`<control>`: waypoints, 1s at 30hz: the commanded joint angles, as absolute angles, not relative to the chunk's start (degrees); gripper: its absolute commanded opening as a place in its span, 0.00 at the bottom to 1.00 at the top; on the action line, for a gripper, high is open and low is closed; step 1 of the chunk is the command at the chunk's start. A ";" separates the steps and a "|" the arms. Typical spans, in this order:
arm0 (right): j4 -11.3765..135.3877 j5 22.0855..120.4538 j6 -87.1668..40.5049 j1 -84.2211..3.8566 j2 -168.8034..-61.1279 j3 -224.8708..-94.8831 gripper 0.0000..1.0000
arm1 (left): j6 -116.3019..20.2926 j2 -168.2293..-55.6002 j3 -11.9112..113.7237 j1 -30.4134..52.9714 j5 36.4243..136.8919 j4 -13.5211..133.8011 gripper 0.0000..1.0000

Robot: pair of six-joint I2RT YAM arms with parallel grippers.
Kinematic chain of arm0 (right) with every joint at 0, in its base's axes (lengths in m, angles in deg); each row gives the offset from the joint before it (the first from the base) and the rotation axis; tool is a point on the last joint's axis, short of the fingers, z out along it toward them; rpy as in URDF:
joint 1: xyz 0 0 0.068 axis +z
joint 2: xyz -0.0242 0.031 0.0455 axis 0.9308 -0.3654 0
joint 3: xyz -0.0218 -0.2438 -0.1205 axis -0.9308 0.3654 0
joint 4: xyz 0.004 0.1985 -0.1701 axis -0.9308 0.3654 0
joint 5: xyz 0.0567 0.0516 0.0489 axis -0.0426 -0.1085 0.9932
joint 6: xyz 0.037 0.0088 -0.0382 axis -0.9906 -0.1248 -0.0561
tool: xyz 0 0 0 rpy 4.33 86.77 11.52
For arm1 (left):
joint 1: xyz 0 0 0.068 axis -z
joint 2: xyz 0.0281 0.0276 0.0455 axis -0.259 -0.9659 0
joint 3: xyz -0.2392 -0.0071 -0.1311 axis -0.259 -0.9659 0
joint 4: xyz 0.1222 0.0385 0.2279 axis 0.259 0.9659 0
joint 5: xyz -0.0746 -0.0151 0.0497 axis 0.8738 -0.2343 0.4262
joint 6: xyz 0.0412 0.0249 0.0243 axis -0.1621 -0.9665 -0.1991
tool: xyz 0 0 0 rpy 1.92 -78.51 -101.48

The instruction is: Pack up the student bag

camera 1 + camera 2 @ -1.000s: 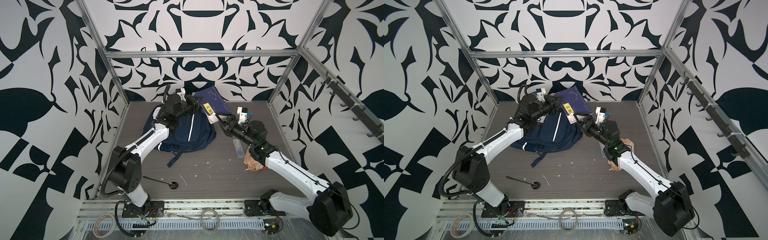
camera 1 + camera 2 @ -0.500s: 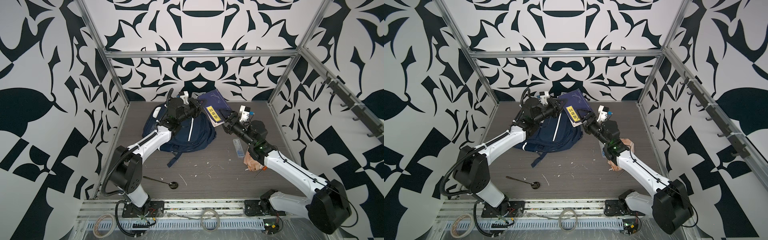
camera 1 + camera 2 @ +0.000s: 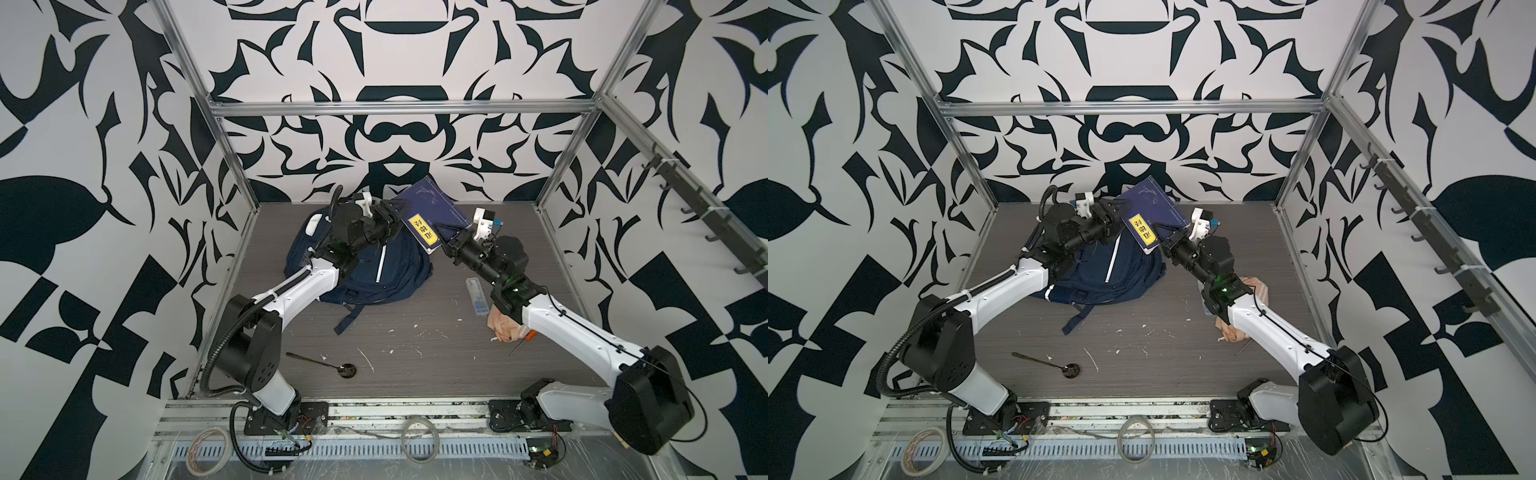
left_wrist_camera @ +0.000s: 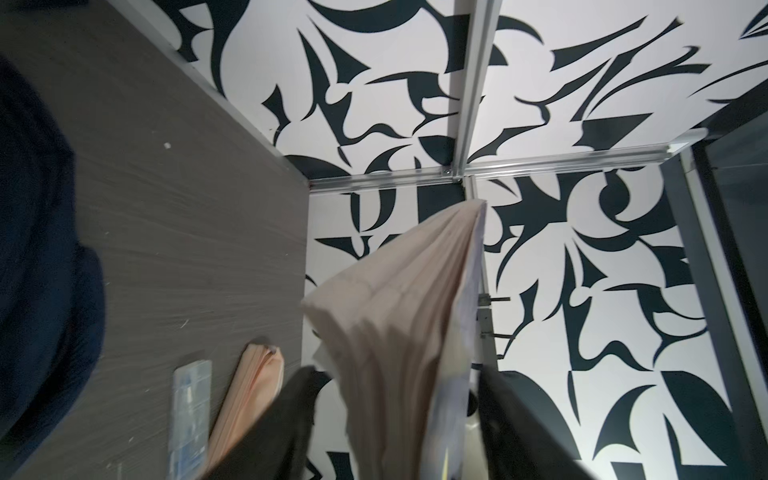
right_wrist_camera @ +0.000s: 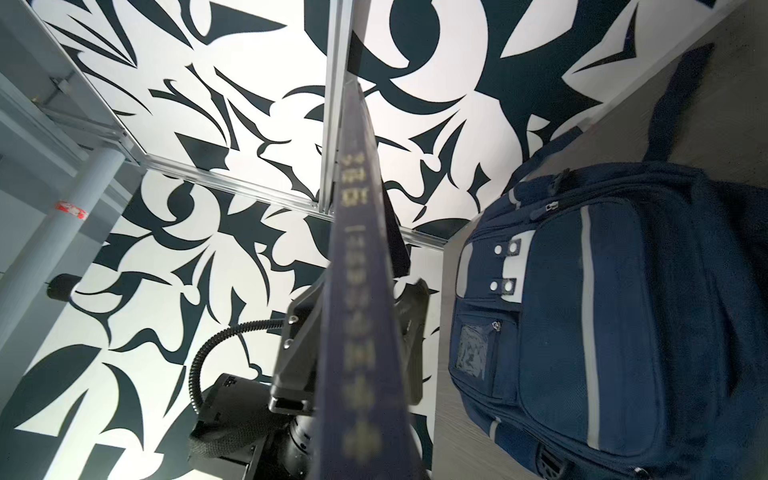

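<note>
Released by the left gripper (image 3: 395, 216) within the last second, the blue book (image 3: 432, 208) has been taken over by the right gripper (image 3: 451, 240).
The left gripper's jaws are seen spread either side of the book's page edge (no pinch is made). Beneath that gripper the student bag (image 3: 386, 274) is laid flat on the table (image 3: 415, 374), striped front up. The book is held tilted in the air between both grippers, its lower corner clamped by the right gripper. Under that gripper's arm a clear case (image 3: 475, 294) and a peach pouch (image 3: 505, 328) are seen.
</note>
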State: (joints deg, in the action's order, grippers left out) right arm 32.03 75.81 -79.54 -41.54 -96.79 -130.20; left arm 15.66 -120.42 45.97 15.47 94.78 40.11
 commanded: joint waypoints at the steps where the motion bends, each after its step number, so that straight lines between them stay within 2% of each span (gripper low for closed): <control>1: 36.85 74.63 -73.32 -42.13 -89.04 -131.63 0.00 | 7.24 -113.89 46.35 14.98 97.25 51.03 0.99; 8: 65.74 77.88 -62.73 -47.35 -79.69 -134.40 0.00 | -17.70 -110.99 54.52 12.68 98.13 88.15 0.99; 13: 78.58 82.14 -57.71 -52.74 -77.53 -137.24 0.00 | -37.11 -116.67 65.49 12.67 90.13 112.35 0.99; 15: 82.68 83.83 -55.73 -55.21 -77.35 -138.36 0.00 | -40.84 -119.05 68.33 12.67 87.70 115.76 1.00; 21: 91.42 86.87 -49.81 -60.46 -78.41 -141.52 0.00 | -42.50 -130.72 78.40 13.47 87.24 113.24 0.99; 30: 103.86 84.53 -42.35 -62.31 -79.39 -147.34 0.00 | -49.72 -153.00 100.99 19.80 75.33 124.27 0.99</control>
State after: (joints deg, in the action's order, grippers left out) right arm 100.83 84.99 -46.38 -61.91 -81.42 -144.67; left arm -45.65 -149.01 96.53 18.07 80.23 117.16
